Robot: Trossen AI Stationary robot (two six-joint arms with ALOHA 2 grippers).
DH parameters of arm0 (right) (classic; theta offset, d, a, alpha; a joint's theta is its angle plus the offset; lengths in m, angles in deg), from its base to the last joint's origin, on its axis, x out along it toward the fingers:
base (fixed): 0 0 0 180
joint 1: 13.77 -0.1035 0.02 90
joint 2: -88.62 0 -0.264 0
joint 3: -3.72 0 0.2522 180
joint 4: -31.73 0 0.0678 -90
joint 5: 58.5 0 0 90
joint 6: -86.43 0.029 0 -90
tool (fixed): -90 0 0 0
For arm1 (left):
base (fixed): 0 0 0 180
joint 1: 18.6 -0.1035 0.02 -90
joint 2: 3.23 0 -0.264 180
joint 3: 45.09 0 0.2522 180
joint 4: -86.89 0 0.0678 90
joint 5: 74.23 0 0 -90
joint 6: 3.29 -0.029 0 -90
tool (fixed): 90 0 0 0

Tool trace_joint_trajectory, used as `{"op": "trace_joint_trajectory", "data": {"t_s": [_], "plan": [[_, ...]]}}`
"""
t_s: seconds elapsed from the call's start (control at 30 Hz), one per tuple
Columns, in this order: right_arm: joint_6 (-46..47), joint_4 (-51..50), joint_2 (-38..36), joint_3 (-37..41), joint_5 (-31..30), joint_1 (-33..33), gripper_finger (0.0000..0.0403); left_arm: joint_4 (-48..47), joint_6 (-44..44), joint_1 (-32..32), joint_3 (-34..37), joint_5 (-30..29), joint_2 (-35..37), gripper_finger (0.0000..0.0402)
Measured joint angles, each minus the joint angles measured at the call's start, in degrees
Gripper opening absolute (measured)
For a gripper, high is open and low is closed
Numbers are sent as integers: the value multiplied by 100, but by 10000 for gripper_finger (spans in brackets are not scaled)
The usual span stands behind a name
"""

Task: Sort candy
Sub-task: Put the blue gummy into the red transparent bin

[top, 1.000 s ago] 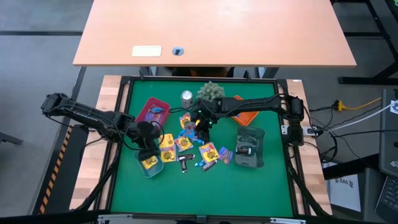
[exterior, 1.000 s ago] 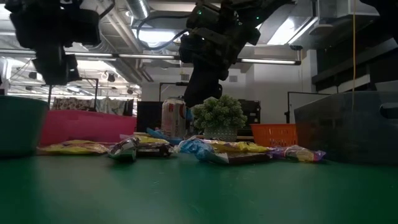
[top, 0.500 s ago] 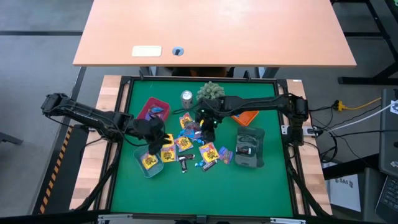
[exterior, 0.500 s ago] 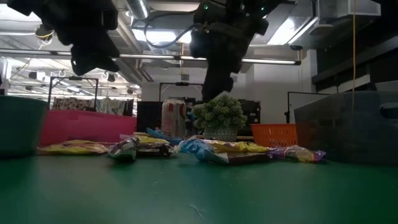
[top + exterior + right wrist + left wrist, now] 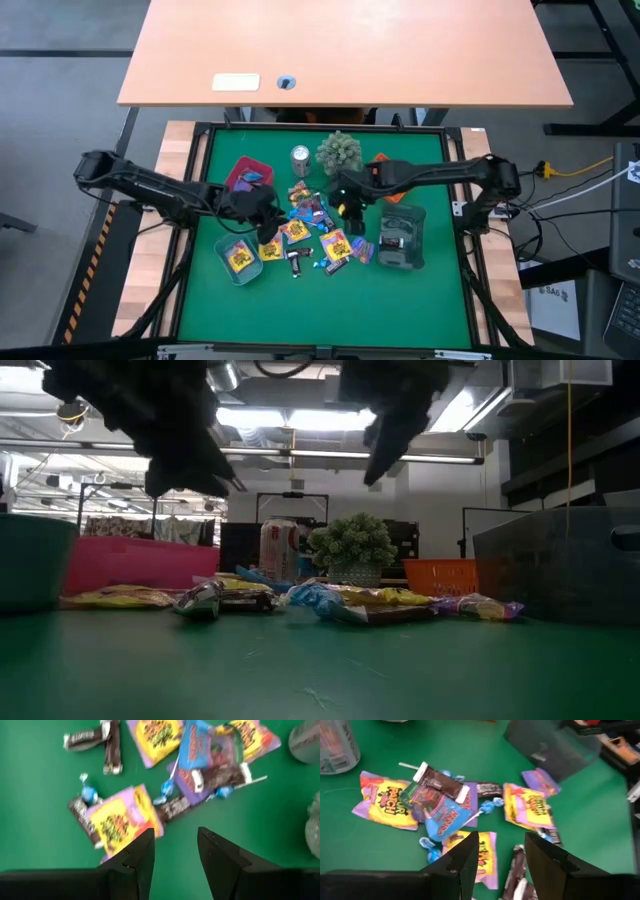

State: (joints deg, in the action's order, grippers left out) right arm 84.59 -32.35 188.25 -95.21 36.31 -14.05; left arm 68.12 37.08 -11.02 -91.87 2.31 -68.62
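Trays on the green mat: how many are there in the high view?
4. The pink tray is left of the can, the orange tray is partly under the right arm, the teal tray is on the left side, and the grey tray is on the right side. None appears hidden.

Containers on the green tabletop (image 5: 300, 310): four in all — one pink tray (image 5: 240, 175), one orange tray (image 5: 398, 190), one teal tray (image 5: 226, 262), one dark grey-green tray (image 5: 402, 240). Silver can (image 5: 300, 156): one. Green spiky plant ball (image 5: 340, 150): one. Candy (image 5: 300, 232): yellow packets, at least five loose in the central heap plus one lying in the teal tray; dark brown mini bars, about six; blue-wrapped pieces, about four; exact totals cannot be told where wrappers overlap. Arms over the tabletop: two, each with one end effector.
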Motion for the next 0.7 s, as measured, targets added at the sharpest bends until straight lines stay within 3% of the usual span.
{"op": "trace_joint_trajectory", "data": {"t_s": [0.23,0.47,0.7], "plan": [[124,176,-797,1053,-106,-285,149,6,0,-218,0,1,-404,146],[259,2002,-1429,2471,-188,-270,149,236,1,-428,0,-61,-892,146],[155,3406,-1362,2996,-185,-270,149,927,-42,-654,0,-100,-1516,146]]}}
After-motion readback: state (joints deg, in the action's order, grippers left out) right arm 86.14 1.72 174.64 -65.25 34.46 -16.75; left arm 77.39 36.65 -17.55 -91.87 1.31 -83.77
